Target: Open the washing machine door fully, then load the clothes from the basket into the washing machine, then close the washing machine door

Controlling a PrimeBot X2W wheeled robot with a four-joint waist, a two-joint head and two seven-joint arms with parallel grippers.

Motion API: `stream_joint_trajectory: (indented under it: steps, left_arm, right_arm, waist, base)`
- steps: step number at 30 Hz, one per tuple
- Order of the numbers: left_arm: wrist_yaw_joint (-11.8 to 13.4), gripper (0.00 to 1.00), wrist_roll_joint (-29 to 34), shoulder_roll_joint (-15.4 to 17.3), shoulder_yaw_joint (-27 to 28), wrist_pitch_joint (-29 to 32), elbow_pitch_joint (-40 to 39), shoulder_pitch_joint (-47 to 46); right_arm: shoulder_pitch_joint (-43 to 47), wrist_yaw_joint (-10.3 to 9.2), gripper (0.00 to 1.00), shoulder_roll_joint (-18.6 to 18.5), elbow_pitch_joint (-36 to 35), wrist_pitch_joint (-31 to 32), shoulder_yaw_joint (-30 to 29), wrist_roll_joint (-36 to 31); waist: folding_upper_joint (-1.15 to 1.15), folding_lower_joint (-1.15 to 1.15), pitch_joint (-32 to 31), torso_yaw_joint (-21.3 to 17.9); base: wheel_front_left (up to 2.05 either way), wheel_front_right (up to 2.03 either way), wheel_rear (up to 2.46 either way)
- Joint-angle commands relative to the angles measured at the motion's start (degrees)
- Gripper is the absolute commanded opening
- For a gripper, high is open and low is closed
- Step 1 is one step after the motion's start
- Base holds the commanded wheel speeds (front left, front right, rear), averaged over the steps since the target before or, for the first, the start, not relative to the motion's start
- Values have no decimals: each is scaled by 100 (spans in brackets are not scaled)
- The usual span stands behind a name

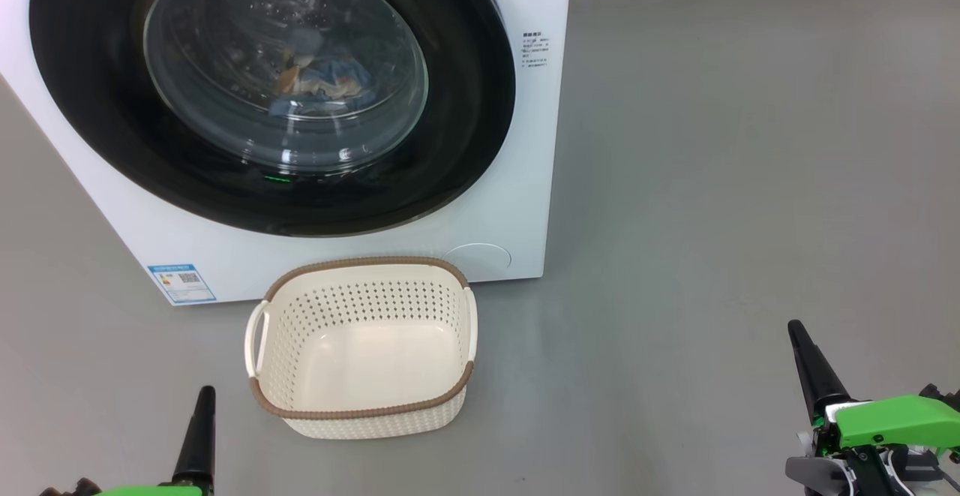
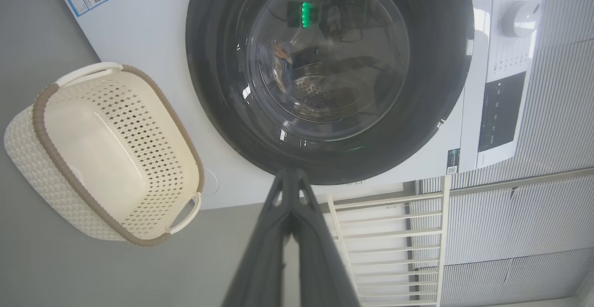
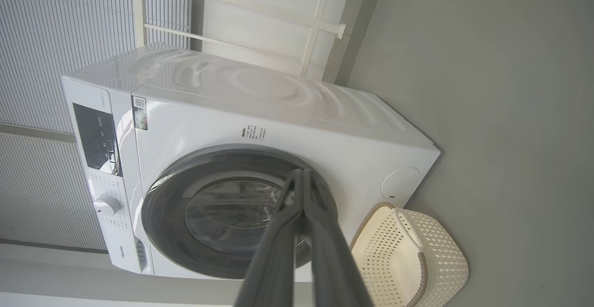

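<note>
The door (image 1: 97,106) sits flush in the front of the machine (image 1: 525,181), and through its glass I can see the clothes (image 1: 322,79) heaped low in the drum, blue with bits of orange and white. The basket (image 1: 360,412) stands on the floor (image 1: 712,218) just in front of the machine, below the door, with nothing in it. By my reading all three steps are done and there is nothing left to pick up.

My left claw (image 1: 206,395) is pinched fully together and holds nothing. It sits low at my left, near the basket's corner but apart from it. My right claw (image 1: 796,331) is pinched together too, bare, and well off to the right over open floor. Both wrist views look along closed fingers toward the door from a distance.

If I had to reopen, the door would be stiff and hinged, and its black rim is glossy, so I would expect a slick surface. I cannot make out a handle or recess, so I would hunt along the rim's edge for one. The clothes look soft, light and limp; a pinch on a raised fold should lift them. The basket is light, rigid plastic and would likely skid if bumped; a side handle is the place to take it.
</note>
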Motion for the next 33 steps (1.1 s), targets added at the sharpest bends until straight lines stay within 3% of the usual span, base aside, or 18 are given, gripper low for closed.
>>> stream_joint_trajectory:
  steps: [1,19,33]
  left_arm:
    - [2,0,-132,49,181,45,-189,-244]
    - [2,0,-1033,-32,359,364,-269,-292]
    - [2,0,-1041,-32,359,366,-270,-292]
  right_arm:
    - [-214,4,0,-29,-187,38,40,110]
    - [-220,1,0,117,-253,362,-230,1046]
    - [-221,1,0,120,-253,366,-235,1051]
  waist:
    - [0,0,1,2]
    - [0,0,28,41]
    - [0,0,28,41]
  base:
    - [0,0,0]
    - [0,0,0]
    - [0,0,0]
